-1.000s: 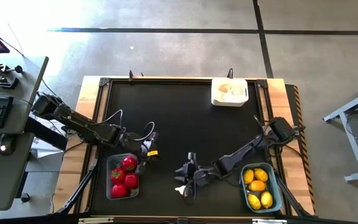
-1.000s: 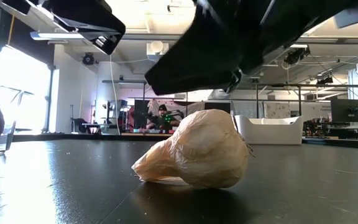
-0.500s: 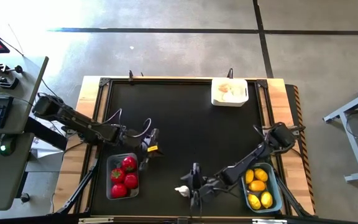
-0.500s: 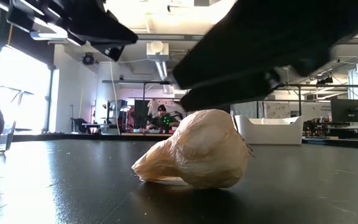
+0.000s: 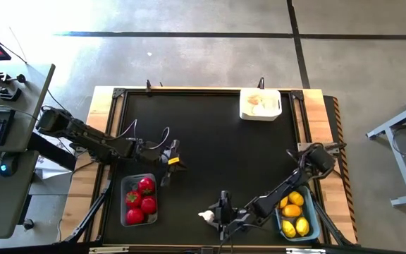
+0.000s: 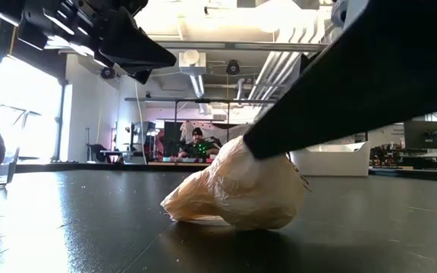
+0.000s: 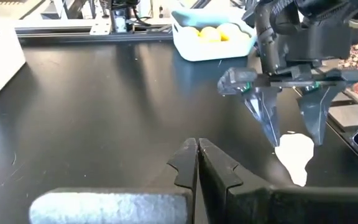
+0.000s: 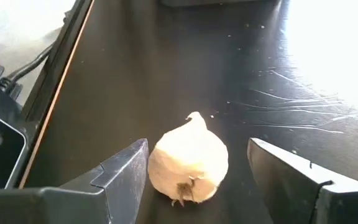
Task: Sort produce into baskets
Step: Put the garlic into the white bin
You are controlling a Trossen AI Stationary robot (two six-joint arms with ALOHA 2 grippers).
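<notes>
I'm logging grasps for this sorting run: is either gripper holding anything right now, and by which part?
Nothing is held. The right gripper stands open around the garlic bulb, fingers clear of its sides. The left gripper is shut and empty.

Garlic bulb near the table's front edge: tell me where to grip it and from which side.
Grip the garlic bulb across its round belly, coming from above. It lies tipped on its side, pointed stem sideways, so the belly is widest. The open right gripper already straddles it.

3 baskets [image 5: 138, 200], 4 red pieces [image 5: 146, 185], perhaps 5 yellow [image 5: 292, 210]
</notes>
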